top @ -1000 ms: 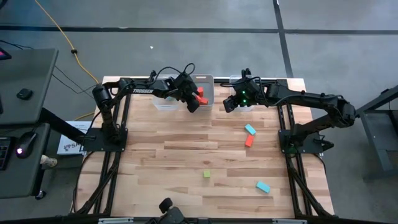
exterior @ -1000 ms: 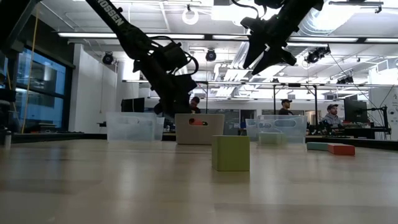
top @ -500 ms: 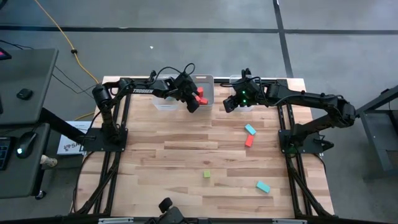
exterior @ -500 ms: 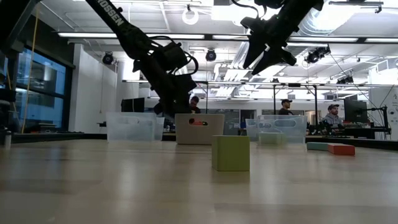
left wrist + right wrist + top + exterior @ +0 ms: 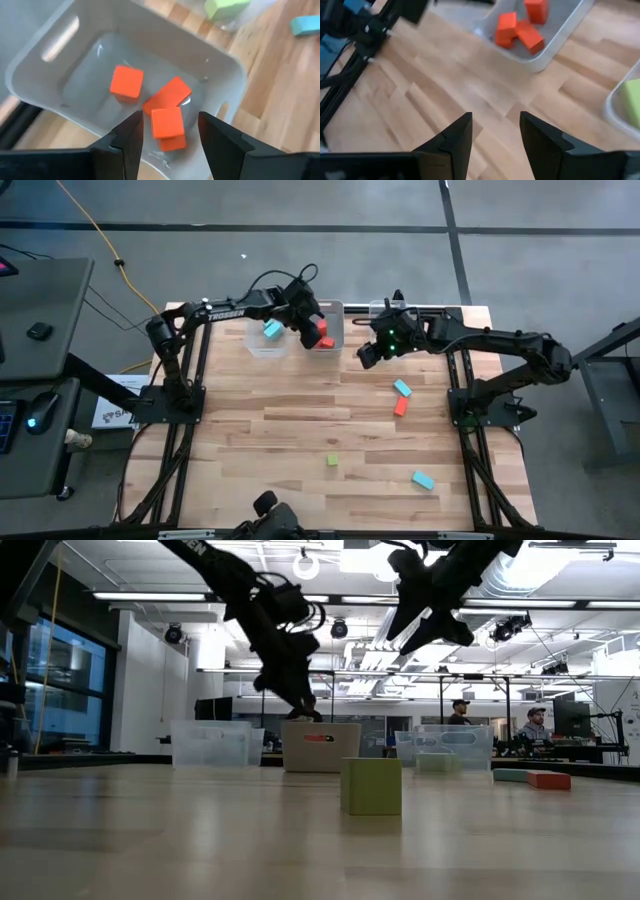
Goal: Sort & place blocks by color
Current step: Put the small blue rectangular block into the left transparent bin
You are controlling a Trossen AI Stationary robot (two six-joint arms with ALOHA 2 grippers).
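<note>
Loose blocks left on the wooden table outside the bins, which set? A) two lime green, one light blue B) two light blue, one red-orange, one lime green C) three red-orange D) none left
B: the high view shows light blue blocks and, a red-orange block and a lime green cube.

Top view. Left gripper over the middle bin with red blocks at the table's far edge; right gripper beside it. Blue, red, green and blue blocks lie near the table's middle and to the right of it.
</note>
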